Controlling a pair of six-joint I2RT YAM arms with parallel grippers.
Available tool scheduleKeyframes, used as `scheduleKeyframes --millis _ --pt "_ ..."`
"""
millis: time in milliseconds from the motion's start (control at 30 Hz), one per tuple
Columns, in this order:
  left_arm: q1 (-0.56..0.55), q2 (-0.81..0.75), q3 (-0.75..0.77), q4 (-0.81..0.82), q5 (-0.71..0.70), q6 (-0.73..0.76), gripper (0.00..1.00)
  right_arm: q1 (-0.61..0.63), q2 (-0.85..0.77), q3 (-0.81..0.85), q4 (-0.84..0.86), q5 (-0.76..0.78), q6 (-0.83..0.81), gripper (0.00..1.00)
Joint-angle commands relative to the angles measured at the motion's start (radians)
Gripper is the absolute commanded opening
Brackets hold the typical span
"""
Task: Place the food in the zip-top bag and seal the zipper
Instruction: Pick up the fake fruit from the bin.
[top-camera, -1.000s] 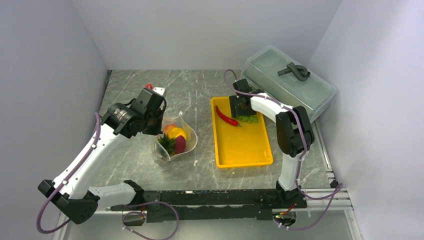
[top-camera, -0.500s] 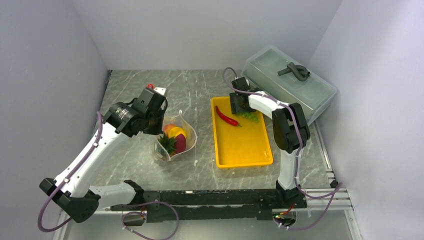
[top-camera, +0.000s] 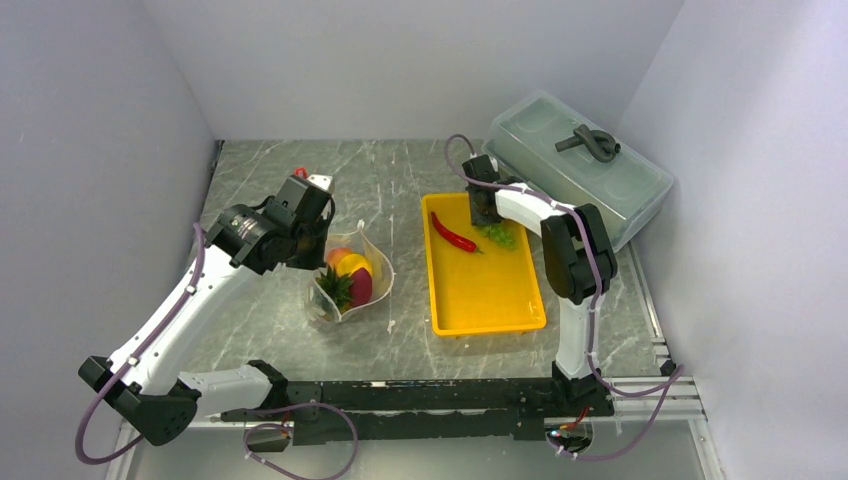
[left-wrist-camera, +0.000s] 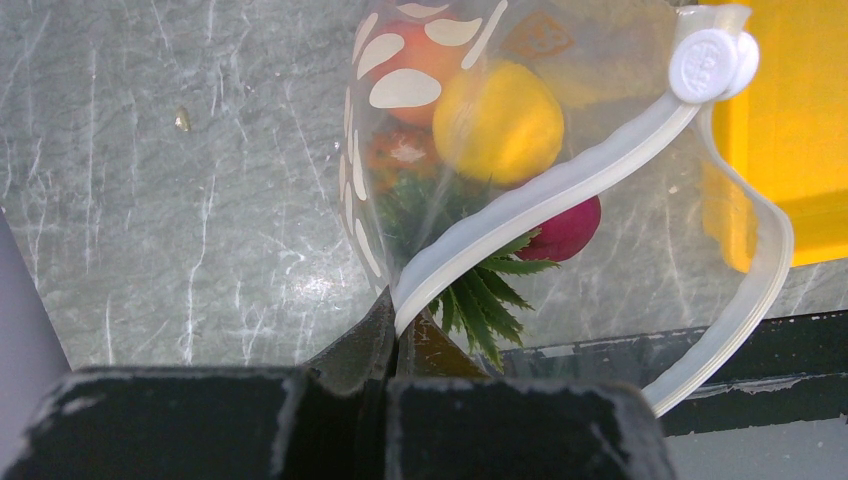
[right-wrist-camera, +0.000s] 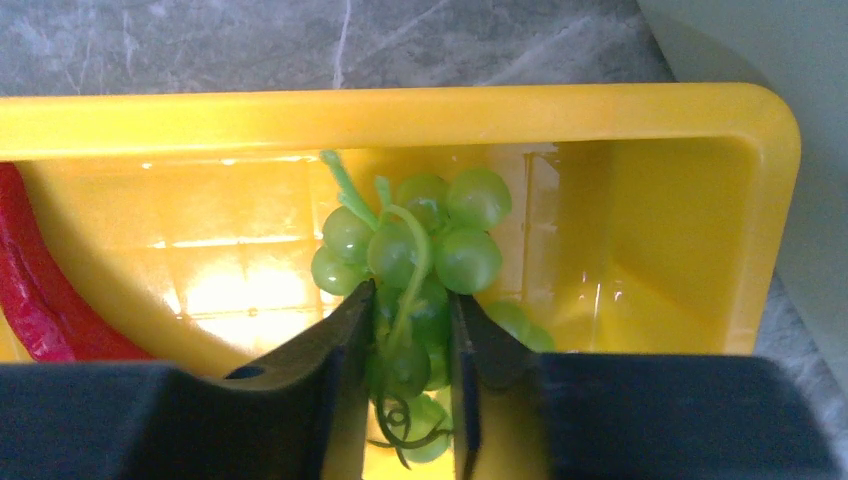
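The clear dotted zip-top bag (top-camera: 350, 280) stands open on the table. It holds the pineapple (top-camera: 338, 288), an orange fruit (left-wrist-camera: 415, 60), a yellow lemon (left-wrist-camera: 498, 122) and a dark red fruit (left-wrist-camera: 563, 232). My left gripper (left-wrist-camera: 395, 325) is shut on the bag's whitish zipper strip (left-wrist-camera: 540, 195) at the mouth's left side. In the yellow tray (top-camera: 490, 300) lie the red chili (top-camera: 453, 234) and the green grape bunch (right-wrist-camera: 415, 250). My right gripper (right-wrist-camera: 410, 320) is closing on the grape bunch at the tray's far end.
A big grey-green lidded box (top-camera: 580, 165) stands right behind the tray's far right corner. A small red and white thing (top-camera: 305, 176) sits on top of my left gripper. Grey walls close in both sides and the back.
My right gripper has shifted a little toward the tray's far end and right, over the grapes. The left arm and the bag have stayed in place.
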Motion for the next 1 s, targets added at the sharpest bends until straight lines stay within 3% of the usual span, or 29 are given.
scheduleKeyframes --millis 0,167,633,967 --pt "0.004 -0.020 0.000 0.015 -0.016 -0.006 0.00 0.005 -0.022 -0.042 -0.031 -0.015 0.022 0.19" --pt "0.004 -0.024 0.000 0.020 -0.014 -0.002 0.00 0.020 -0.109 -0.073 -0.038 -0.015 0.032 0.10" --pt "0.004 -0.014 -0.002 0.032 0.000 -0.002 0.00 0.070 -0.410 -0.161 -0.045 -0.053 0.064 0.06" --pt "0.004 -0.017 0.010 0.025 0.000 -0.011 0.00 0.185 -0.631 -0.144 -0.044 -0.077 0.079 0.03"
